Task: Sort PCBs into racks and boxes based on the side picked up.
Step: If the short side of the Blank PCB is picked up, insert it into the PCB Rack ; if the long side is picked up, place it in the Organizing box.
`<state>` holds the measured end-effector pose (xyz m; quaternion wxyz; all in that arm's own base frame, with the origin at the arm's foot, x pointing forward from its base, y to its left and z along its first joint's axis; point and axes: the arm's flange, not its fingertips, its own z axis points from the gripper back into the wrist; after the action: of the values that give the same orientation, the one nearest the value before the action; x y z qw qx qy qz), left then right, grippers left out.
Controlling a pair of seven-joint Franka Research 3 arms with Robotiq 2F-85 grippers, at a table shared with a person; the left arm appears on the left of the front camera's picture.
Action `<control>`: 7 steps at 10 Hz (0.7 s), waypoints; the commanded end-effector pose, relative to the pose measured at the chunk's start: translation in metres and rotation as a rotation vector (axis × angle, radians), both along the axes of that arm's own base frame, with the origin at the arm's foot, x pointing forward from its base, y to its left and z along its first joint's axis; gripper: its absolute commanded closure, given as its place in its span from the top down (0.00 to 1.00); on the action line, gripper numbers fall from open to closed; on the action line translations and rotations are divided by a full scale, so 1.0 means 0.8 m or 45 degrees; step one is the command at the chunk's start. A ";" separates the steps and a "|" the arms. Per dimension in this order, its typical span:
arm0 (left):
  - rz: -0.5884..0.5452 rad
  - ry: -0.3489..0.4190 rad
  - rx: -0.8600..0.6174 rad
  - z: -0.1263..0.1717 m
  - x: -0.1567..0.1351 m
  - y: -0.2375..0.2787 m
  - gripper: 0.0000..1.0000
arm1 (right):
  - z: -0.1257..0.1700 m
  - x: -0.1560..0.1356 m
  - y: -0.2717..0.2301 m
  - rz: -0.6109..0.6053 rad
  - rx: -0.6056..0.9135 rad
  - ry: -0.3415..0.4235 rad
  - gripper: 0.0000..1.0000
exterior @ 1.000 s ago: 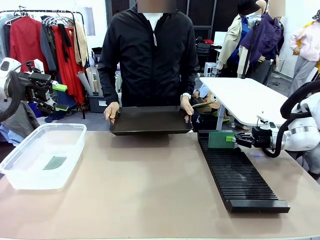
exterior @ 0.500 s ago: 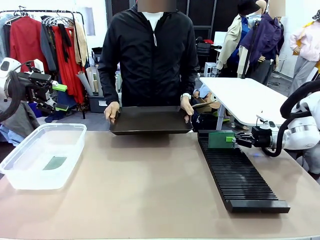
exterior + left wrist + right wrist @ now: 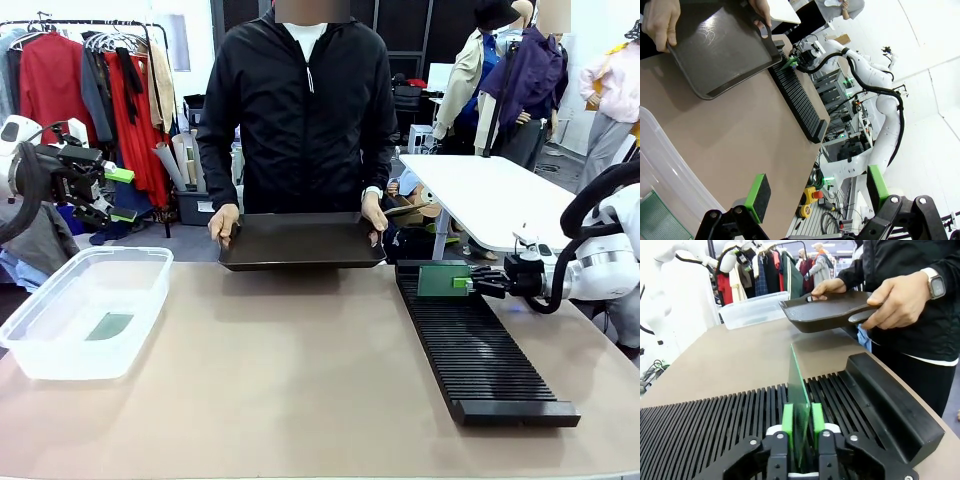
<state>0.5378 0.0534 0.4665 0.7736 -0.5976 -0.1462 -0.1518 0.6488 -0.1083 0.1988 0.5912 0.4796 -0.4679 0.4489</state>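
A green PCB (image 3: 440,281) stands on edge in a slot at the far end of the long black rack (image 3: 480,350). My right gripper (image 3: 462,283) is opening at its right edge. In the right wrist view the green pads (image 3: 788,421) sit on both sides of the upright PCB (image 3: 799,390), above the rack's slots (image 3: 715,425). Another PCB (image 3: 110,325) lies flat in the clear box (image 3: 70,360) at the left. My left gripper (image 3: 121,195) hangs open and holds nothing, high above the box's far left; its view shows the box wall (image 3: 660,165) and that PCB (image 3: 657,220).
A person at the far side holds a dark shallow tray (image 3: 300,240) in both hands over the table's far edge, close to the rack's far end (image 3: 890,390). Bare tan tabletop (image 3: 280,370) lies between box and rack.
The right gripper has sunk slightly lower; its PCB has stayed in place in the rack slot. The left arm, the person and the tray have not moved.
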 end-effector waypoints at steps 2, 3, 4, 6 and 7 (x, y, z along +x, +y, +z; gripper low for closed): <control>-0.002 0.003 0.010 0.002 0.000 0.001 1.00 | 0.002 -0.005 0.001 0.000 -0.009 -0.040 1.00; -0.002 0.003 0.010 0.002 0.000 0.001 1.00 | 0.005 -0.005 0.000 -0.006 -0.004 -0.044 1.00; -0.002 0.003 0.010 0.002 0.000 0.001 1.00 | 0.007 -0.006 -0.001 -0.004 0.007 -0.045 1.00; -0.002 0.003 0.010 0.002 0.000 0.001 1.00 | 0.011 -0.008 -0.003 -0.018 0.008 -0.045 1.00; -0.002 0.003 0.010 0.002 0.000 0.001 1.00 | 0.013 -0.008 -0.003 -0.020 0.008 -0.042 1.00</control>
<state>0.5378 0.0534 0.4665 0.7736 -0.5976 -0.1462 -0.1518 0.6492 -0.1149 0.2030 0.5933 0.4731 -0.4728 0.4480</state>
